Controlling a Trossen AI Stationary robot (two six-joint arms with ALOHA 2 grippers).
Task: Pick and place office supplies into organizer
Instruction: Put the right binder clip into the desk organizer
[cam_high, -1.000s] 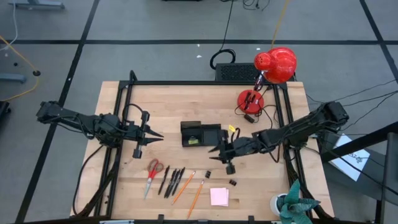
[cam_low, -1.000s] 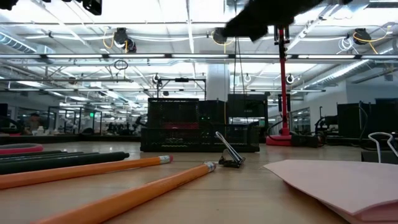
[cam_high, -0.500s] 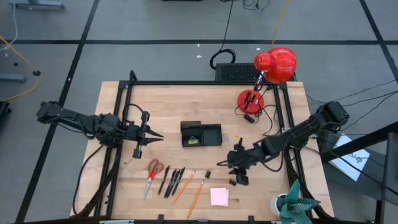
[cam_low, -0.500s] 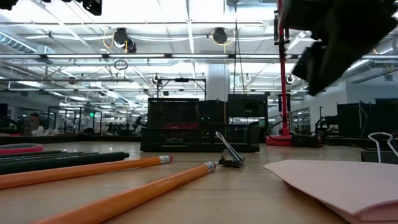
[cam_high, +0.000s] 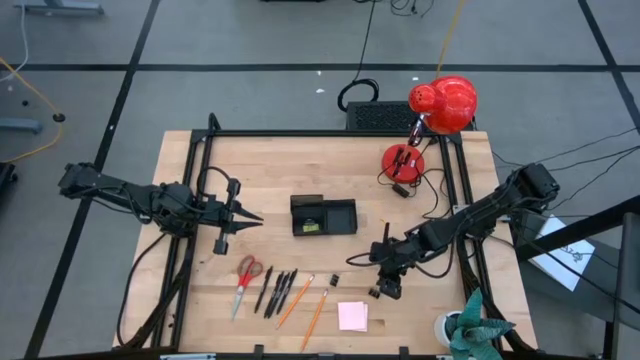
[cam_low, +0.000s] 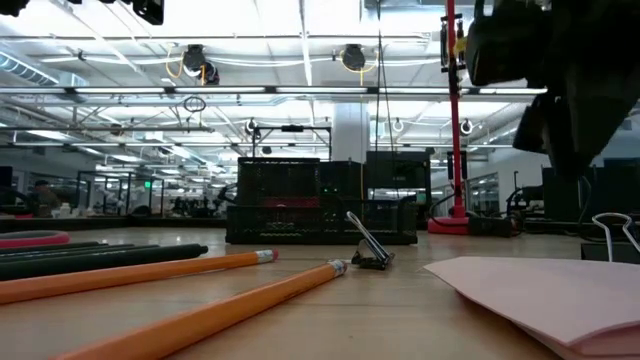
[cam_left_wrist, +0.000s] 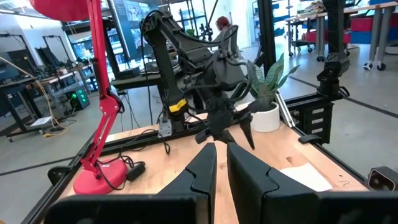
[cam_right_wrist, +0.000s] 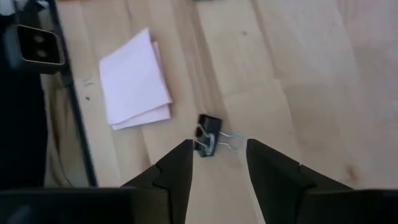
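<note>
Two dark fingers of the right gripper (cam_right_wrist: 217, 163) stand apart, released, pointing down at a small black binder clip (cam_right_wrist: 210, 135) that lies on the counter (cam_high: 270, 170) between them but untouched. Just beside the clip lies the pink sticky-note pad (cam_high: 352, 315). A second clip (cam_high: 334, 281), the orange pencils (cam_high: 305, 302), black pens (cam_high: 278, 292) and red-handled scissors (cam_high: 245, 280) lie in a row farther along the front. The black organizer (cam_high: 323, 215) sits mid-counter. The left gripper (cam_high: 252, 216) waits at the left with its fingers nearly closed, holding nothing.
</note>
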